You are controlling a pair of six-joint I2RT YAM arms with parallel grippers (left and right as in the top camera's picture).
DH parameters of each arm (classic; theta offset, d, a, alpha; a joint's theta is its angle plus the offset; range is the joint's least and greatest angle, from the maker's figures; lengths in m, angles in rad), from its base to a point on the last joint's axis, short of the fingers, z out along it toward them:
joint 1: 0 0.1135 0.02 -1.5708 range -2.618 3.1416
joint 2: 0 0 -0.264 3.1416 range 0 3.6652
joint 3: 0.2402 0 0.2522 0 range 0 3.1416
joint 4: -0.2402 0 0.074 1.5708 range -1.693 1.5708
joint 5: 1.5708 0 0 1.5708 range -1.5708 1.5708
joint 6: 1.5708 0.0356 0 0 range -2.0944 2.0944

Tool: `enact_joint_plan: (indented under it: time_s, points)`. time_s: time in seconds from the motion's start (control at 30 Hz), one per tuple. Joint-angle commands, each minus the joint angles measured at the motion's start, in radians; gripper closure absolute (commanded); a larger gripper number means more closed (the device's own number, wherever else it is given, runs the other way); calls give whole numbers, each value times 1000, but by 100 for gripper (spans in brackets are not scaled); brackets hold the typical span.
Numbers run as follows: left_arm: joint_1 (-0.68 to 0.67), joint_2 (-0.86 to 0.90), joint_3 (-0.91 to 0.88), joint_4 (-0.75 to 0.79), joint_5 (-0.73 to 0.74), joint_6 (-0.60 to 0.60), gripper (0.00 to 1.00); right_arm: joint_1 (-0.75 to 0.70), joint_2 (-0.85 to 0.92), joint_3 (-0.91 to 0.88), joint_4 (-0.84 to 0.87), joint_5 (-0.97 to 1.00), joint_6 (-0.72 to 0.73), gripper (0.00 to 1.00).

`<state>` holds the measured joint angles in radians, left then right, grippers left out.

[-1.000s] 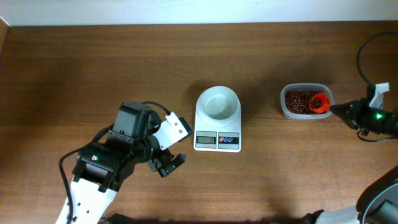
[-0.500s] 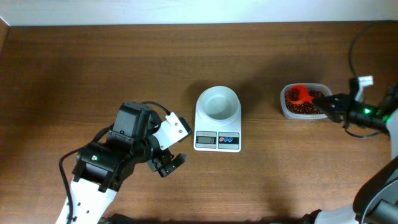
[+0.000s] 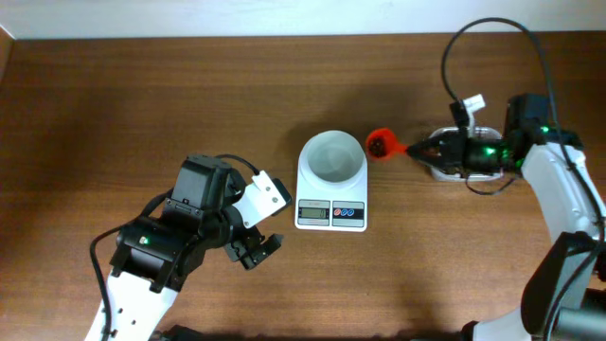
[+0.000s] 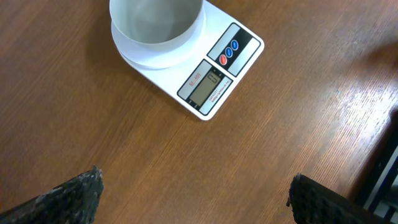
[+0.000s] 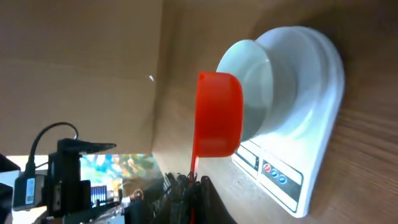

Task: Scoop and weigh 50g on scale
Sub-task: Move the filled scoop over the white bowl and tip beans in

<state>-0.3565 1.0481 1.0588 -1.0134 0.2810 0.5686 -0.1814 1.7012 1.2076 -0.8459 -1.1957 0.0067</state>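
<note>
A smooth white scale (image 3: 330, 185) was set on the wood-grain surface (image 3: 142, 95); a round orange plastic scoop (image 3: 381, 144) was clamped in the right gripper (image 3: 423, 149) — the left gripper (image 3: 254, 249) was spread wide, empty.

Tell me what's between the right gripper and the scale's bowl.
In the overhead view, only the orange-red scoop: its handle is held in the right gripper, its cup just right of the bowl on the scale. Otherwise bare table.

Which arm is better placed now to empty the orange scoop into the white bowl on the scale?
Right. The right end effector is shut on the scoop, just beside the bowl; the left end effector is open, empty and away from the scale.
</note>
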Motion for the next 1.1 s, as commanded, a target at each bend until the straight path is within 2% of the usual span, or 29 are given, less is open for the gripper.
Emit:
enact_joint_plan:
  time_s: [0.0, 0.2, 0.33, 0.43, 0.57, 0.7, 0.83, 1.07]
  points:
    - [7, -3, 18, 1, 11, 16, 1, 60, 7, 3, 48, -23, 36, 96]
    - [7, -3, 18, 1, 11, 16, 1, 161, 7, 3, 151, 120, 35, 96]
    - [7, -3, 18, 1, 11, 16, 1, 268, 7, 3, 274, 313, 24, 96]
    - [7, -3, 18, 1, 11, 16, 1, 324, 7, 3, 294, 494, -12, 96]
    - [7, -3, 18, 1, 11, 16, 1, 361, 7, 3, 294, 528, -247, 96]
    - [7, -3, 18, 1, 11, 16, 1, 380, 7, 3, 293, 529, -415, 96]
    - [7, -3, 18, 1, 11, 16, 1, 405, 2, 5, 240, 592, -422, 96]
    - [7, -3, 18, 1, 11, 16, 1, 412, -64, 27, 244, 688, -418, 96]
